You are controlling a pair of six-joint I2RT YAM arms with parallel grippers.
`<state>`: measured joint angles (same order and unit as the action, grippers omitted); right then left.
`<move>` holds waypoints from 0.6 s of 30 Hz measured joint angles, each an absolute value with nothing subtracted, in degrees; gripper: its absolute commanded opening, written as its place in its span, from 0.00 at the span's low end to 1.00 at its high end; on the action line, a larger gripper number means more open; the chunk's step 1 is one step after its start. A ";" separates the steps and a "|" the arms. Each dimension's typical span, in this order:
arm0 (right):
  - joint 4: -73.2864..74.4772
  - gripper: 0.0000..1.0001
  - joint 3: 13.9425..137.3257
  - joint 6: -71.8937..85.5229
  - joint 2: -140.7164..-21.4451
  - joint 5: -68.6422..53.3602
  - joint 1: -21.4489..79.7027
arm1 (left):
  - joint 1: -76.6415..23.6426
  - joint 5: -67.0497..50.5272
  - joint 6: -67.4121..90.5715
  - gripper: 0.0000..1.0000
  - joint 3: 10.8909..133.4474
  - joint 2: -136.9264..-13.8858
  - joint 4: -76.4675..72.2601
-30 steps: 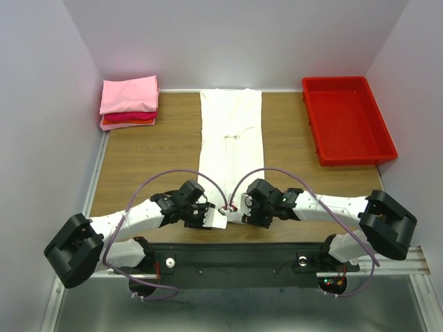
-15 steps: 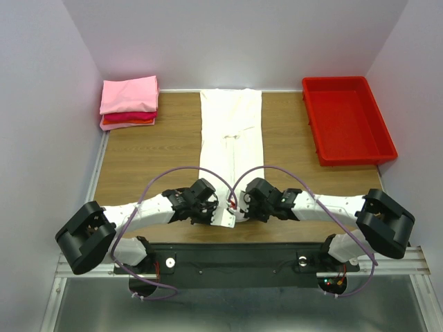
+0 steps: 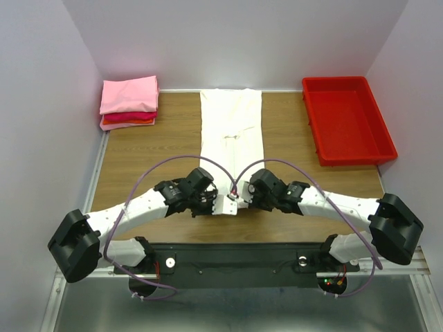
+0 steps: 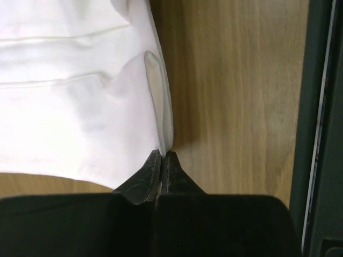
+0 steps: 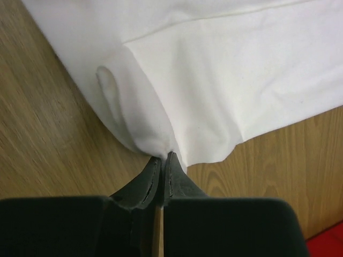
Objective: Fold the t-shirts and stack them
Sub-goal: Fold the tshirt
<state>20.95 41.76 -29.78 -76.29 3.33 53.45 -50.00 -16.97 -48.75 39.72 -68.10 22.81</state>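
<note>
Long white cloth t-shirt (image 3: 232, 128): folded into a narrow strip, laid lengthwise down the middle of the brown wooden table (image 3: 138, 162). Far end at the far edge of the table, near end drawn in narrow between the two grippers.

Left gripper (image 4: 163, 159): fingers pressed together, pinching the near left corner of the white cloth t-shirt. Small fold of cloth bulging just beyond the fingertips.

Right gripper (image 5: 162, 161): fingers pressed together, pinching the near right corner of the same hem. Cloth puckered at the pinch.

Stack of folded pink and red cloth t-shirts (image 3: 129, 102): far left corner, pink on top, well apart from both grippers.

Rigid red plastic tray (image 3: 346, 128): far right.
</note>
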 measured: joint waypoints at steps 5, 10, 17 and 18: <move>25.56 0.01 44.97 -35.07 -76.31 2.52 50.61 | -48.69 -17.12 -48.23 0.00 42.09 -66.13 23.11; 30.70 0.01 47.13 -39.64 -75.09 -0.25 50.72 | -49.47 -19.44 -49.76 0.00 42.37 -65.78 24.84; 38.65 0.01 47.00 -41.85 -72.40 -4.99 53.47 | -53.71 -22.55 -52.01 0.00 42.39 -65.78 28.86; 39.64 0.00 46.89 -42.04 -71.99 -5.52 54.02 | -54.35 -23.18 -52.21 0.00 42.39 -65.76 29.36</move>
<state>39.64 46.89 -42.04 -71.99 -5.52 54.02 -54.35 -23.18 -52.21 42.39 -65.76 29.36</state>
